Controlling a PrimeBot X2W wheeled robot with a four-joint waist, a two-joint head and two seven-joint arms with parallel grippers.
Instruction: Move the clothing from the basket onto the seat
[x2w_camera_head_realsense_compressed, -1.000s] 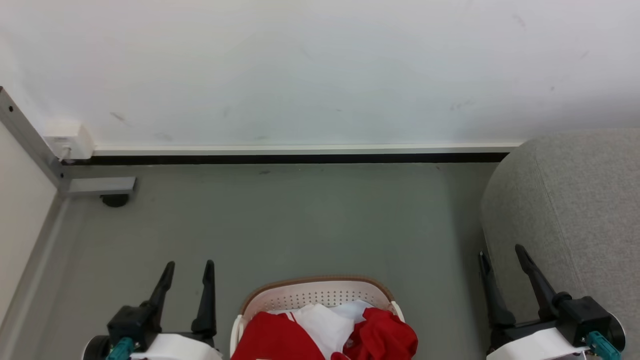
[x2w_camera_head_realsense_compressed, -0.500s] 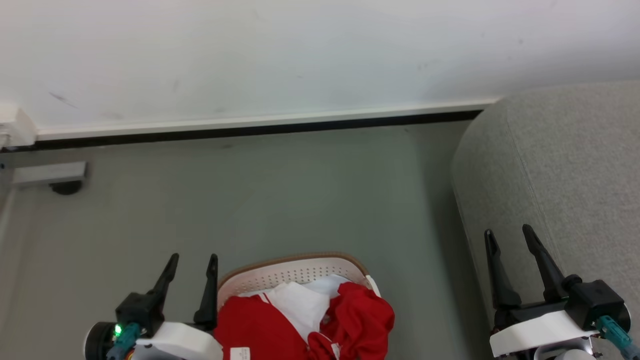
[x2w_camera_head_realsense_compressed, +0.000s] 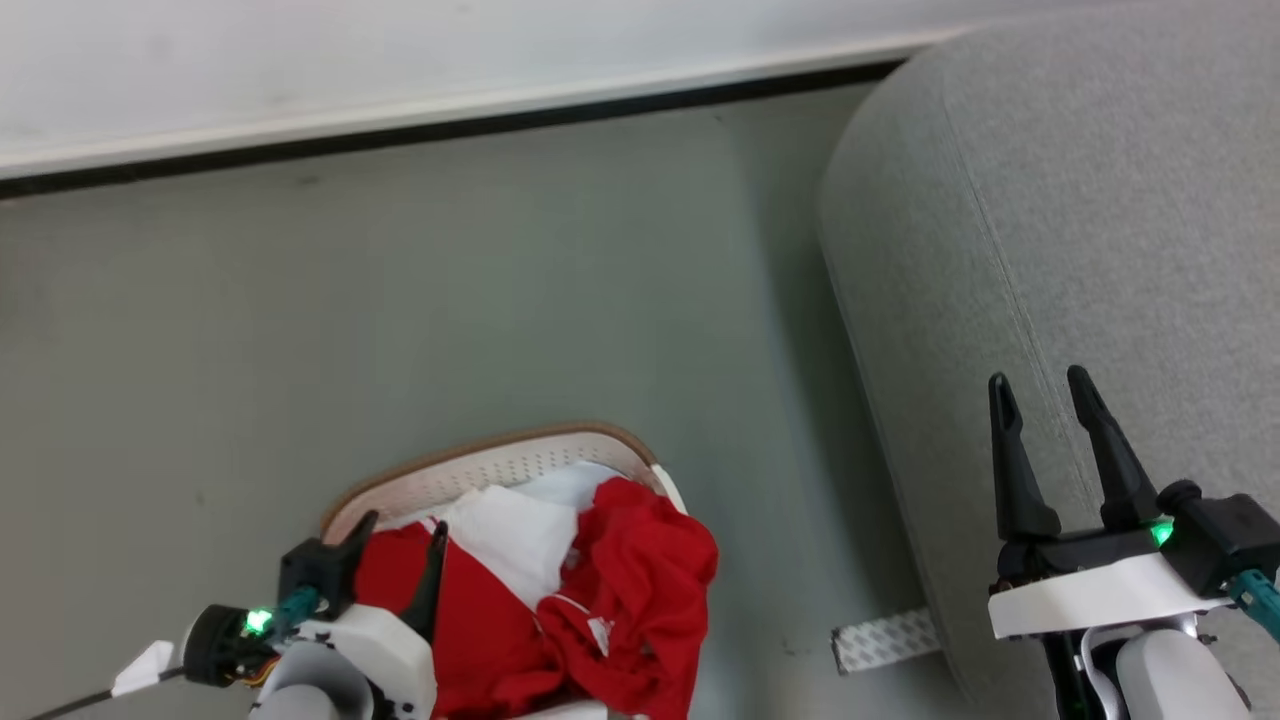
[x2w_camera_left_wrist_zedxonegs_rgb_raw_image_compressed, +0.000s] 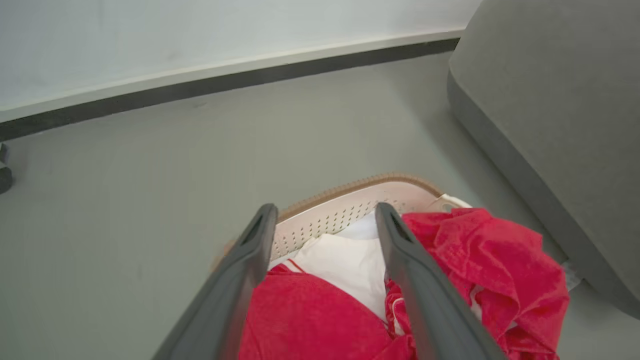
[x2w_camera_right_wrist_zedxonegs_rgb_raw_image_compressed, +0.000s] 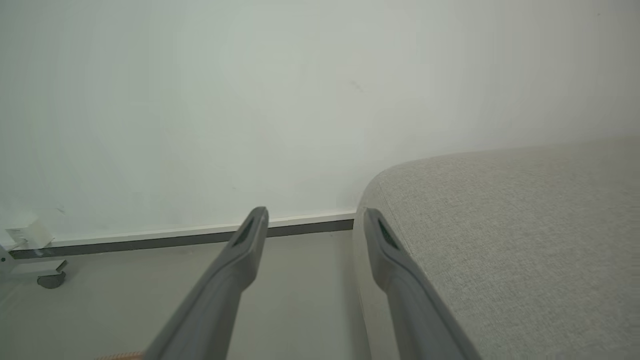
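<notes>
Your head camera has swung down and to the right over the last second, so the wall (x2w_camera_head_realsense_compressed: 300, 60) is a narrow band at the top and the sofa (x2w_camera_head_realsense_compressed: 1050, 200) takes more of the right side. Measured against the basket (x2w_camera_head_realsense_compressed: 500, 455), the left end effector (x2w_camera_head_realsense_compressed: 403, 525) has shifted too: it stood just left of the brown rim, and now its two dark fingers lie over the clothing (x2w_camera_head_realsense_compressed: 600, 610).

You can see in the left wrist view that those fingers stand wide apart with nothing between them but air and, below, the white panel of the red-and-white garment (x2w_camera_head_realsense_compressed: 505, 540). Whether the tips touch the fabric, you cannot tell.

All the clothing sits heaped in the basket, which stands on the grey floor (x2w_camera_head_realsense_compressed: 400, 300) near the sofa but apart from it. The plain red garment (x2w_camera_head_realsense_compressed: 645, 570) bulges over the rim on the sofa side.

Your right end effector (x2w_camera_head_realsense_compressed: 1038, 380) hangs over the sofa's rounded edge, beside the seam line, fingers spread and empty. A pale patterned strip (x2w_camera_head_realsense_compressed: 885, 640) lies on the floor at the sofa's base.
</notes>
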